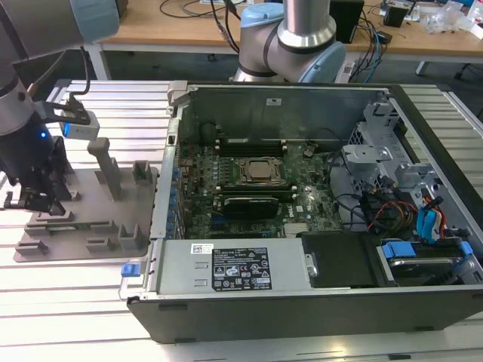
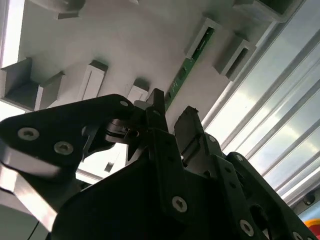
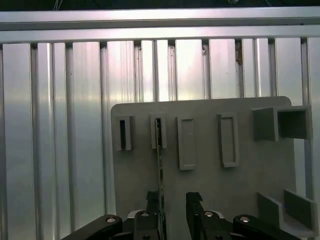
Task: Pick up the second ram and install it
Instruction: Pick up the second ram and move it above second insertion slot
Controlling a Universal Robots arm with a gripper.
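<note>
Aluminium slats make up the table (image 1: 90,294), the biggest thing here, and on it lies the open computer case (image 1: 302,302) with its motherboard (image 1: 302,207) facing up. The arm (image 1: 19,113) stands at the exterior view's left, well apart from the case, bent down over the grey tray (image 1: 113,211) of upright blocks.

The gripper (image 1: 34,202) hangs low over the tray's outer end. Its 2 fingers (image 3: 152,202) are spread, with a clear gap between them and nothing pinched. The second ram (image 2: 187,65) is a thin green stick that stands on edge in the tray, 1 end seated in a slotted block and its length running back toward the fingers. In the first wrist view the stick (image 3: 160,160) shows edge-on as a fine line, lying close against the inner face of 1 finger rather than in the middle of the gap (whether it touches that finger I cannot tell).

My judgement is that the step in hand is the grasp, with the pick not yet made. To do it well, the gap should be centred over the stick so that both pads meet its flat faces together. An off-centre squeeze could push the board sideways in its holders. The grip wants to be firm and square, with the stick held upright, not tilted.
</note>
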